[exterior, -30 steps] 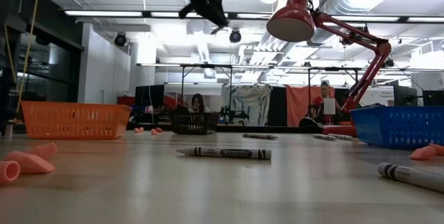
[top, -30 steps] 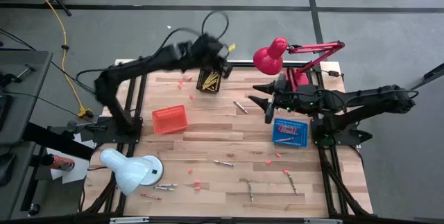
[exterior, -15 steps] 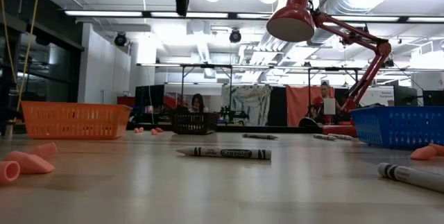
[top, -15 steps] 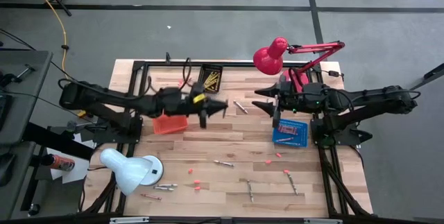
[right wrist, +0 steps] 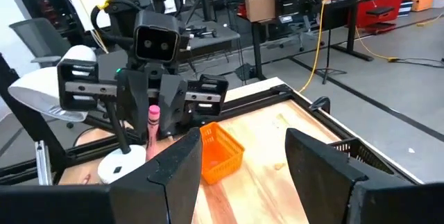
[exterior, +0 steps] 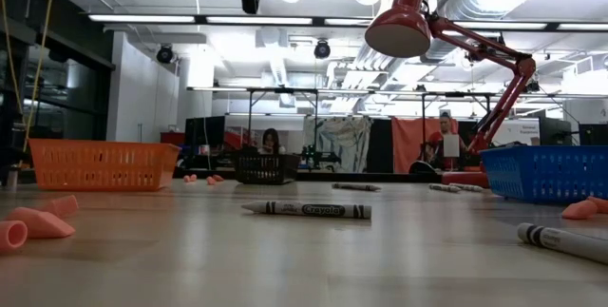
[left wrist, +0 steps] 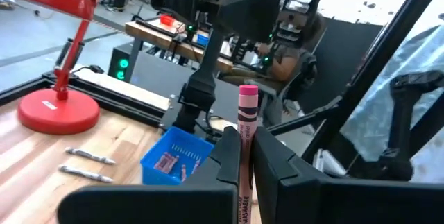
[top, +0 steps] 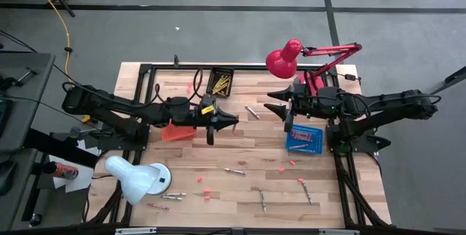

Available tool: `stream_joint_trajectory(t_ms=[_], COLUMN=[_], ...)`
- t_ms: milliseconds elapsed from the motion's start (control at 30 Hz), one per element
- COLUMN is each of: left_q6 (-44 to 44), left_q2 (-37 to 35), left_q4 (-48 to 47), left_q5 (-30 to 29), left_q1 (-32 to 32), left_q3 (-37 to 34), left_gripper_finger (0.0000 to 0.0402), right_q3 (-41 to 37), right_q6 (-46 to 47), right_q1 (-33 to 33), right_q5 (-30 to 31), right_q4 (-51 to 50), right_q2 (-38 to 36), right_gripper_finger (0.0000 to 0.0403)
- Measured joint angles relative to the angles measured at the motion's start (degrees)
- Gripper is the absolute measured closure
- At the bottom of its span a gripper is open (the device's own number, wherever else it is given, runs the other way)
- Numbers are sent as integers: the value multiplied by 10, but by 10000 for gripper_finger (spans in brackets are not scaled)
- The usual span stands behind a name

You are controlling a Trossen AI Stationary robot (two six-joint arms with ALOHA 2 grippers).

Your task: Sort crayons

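Observation:
My left gripper (top: pixel 231 121) hangs over the middle of the table, pointing toward the table's right, shut on a pink crayon (left wrist: pixel 247 113). The crayon also shows in the right wrist view (right wrist: pixel 154 121). My right gripper (top: pixel 271 101) faces it from the right, part open and empty. Yellow crayons fill a black basket (top: pixel 220 82) at the far edge. Grey crayons lie singly on the wood, one (top: pixel 253 111) between the grippers and one (exterior: pixel 306 209) further forward. My left gripper pinches the pink crayon's wrapped shaft (left wrist: pixel 243 156) between its two fingers. The fingers are level and come from the table's left, lying across the crayon. The crayon stands upright, its upper end (left wrist: pixel 248 93) above the fingers, lifted clear of the table.
An orange basket (top: pixel 178 128) sits under my left arm. A blue basket (top: pixel 303 138) with crayons stands below my right arm. A red lamp (top: pixel 284 59) stands at the far right and a white lamp (top: pixel 135 178) at the near left. Pink bits (top: pixel 291 164) and more crayons (top: pixel 263 198) lie near the front.
My left arm has swung from above the black basket at the far edge toward the middle of the table, turning to point level toward the right. In the last half second it has edged toward the front.

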Motion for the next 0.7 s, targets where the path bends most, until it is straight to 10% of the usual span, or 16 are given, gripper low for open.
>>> stream_joint_trajectory(t_ms=[367,700], left_q6=[60,78], left_q2=[163,467], left_q4=[5,21], left_q5=[76,136], left_q1=[65,64], left_q3=[93,377], left_gripper_finger=[402,401], right_q3=[0,0], right_q6=[-21,-69], right_q1=[0,0], right_q5=[35,70], right_q4=[119,164], right_q2=[-17,-31], right_gripper_finger=[203,203])
